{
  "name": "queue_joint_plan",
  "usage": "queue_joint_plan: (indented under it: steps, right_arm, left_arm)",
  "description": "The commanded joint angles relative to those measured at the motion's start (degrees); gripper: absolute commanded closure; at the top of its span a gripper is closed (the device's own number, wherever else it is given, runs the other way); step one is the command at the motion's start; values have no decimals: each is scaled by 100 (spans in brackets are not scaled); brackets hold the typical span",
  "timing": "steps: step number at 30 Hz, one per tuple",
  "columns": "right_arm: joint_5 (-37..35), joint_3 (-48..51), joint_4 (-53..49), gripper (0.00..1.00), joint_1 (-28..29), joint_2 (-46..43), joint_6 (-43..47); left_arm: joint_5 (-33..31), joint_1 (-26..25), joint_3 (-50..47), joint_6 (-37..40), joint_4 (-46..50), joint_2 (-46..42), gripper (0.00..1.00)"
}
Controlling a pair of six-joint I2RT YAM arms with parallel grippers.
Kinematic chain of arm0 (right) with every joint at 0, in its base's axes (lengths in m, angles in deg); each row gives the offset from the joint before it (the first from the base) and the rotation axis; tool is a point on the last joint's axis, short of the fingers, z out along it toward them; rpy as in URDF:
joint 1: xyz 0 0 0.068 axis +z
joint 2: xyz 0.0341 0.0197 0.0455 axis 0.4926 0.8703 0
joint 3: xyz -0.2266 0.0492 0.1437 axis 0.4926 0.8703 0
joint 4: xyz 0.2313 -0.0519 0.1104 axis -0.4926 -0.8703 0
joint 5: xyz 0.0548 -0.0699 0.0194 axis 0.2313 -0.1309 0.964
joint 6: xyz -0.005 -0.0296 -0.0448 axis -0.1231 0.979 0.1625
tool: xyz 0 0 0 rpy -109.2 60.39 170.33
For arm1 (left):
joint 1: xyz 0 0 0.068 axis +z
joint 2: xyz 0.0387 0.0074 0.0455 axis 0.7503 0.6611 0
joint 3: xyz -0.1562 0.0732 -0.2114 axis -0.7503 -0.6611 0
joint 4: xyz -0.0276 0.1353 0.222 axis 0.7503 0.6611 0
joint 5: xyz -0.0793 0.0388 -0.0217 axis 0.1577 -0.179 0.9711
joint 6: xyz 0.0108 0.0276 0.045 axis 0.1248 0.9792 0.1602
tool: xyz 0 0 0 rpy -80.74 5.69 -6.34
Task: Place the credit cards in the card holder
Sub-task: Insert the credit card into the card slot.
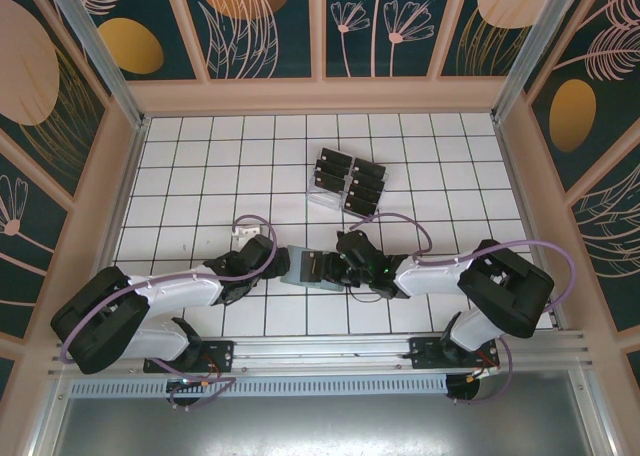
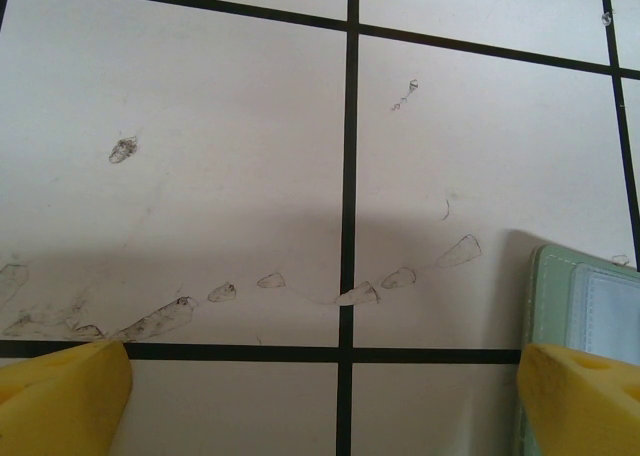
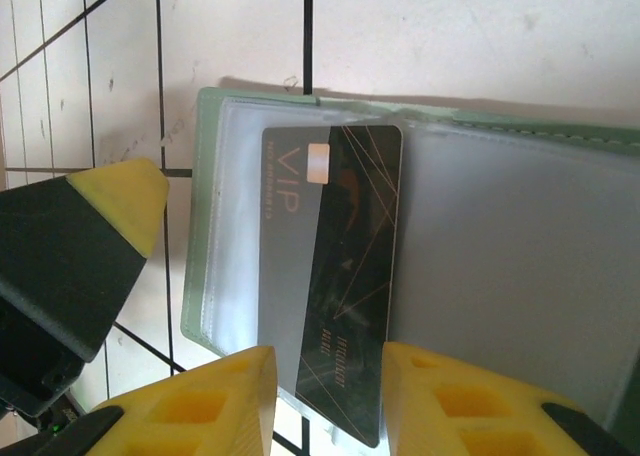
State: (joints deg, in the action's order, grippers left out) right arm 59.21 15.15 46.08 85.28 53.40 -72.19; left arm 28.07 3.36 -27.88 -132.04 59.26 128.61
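Note:
The grey-green card holder (image 1: 300, 269) lies open on the tiles between my two grippers. In the right wrist view a black credit card (image 3: 350, 276) with "VIP" lettering lies on the card holder (image 3: 520, 236), its upper left part under a clear pocket film. My right gripper (image 3: 330, 401) is closing on this card's near end, a yellow finger at each long edge. My left gripper (image 2: 325, 401) stands wide open over bare tile, with the card holder's edge (image 2: 590, 306) by its right fingertip. Several more black credit cards (image 1: 350, 174) sit in a rack farther back.
The clear slotted rack (image 1: 322, 197) stands two tiles behind the card holder. A small white piece (image 1: 240, 232) lies by the left arm. Wooden walls ring the tiled floor (image 1: 200, 156). One left finger (image 3: 90, 236) sits close to the holder's left edge.

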Motion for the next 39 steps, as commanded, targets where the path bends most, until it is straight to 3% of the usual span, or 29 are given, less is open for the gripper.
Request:
queue_joint_plan:
  steps: [1,28,39]
  right_arm:
    - [-171,27,-235,70,80,-71,-1]
    - [4,-265,-75,87,183,411,72]
    - [178,-424,144,88,260,683,46]
  left_arm:
    - [183,22,-97,40,25,69,2]
    - [329,17,-206,9,-193,208,2]
    - [411,-26,-258,-34,-300,253,2]
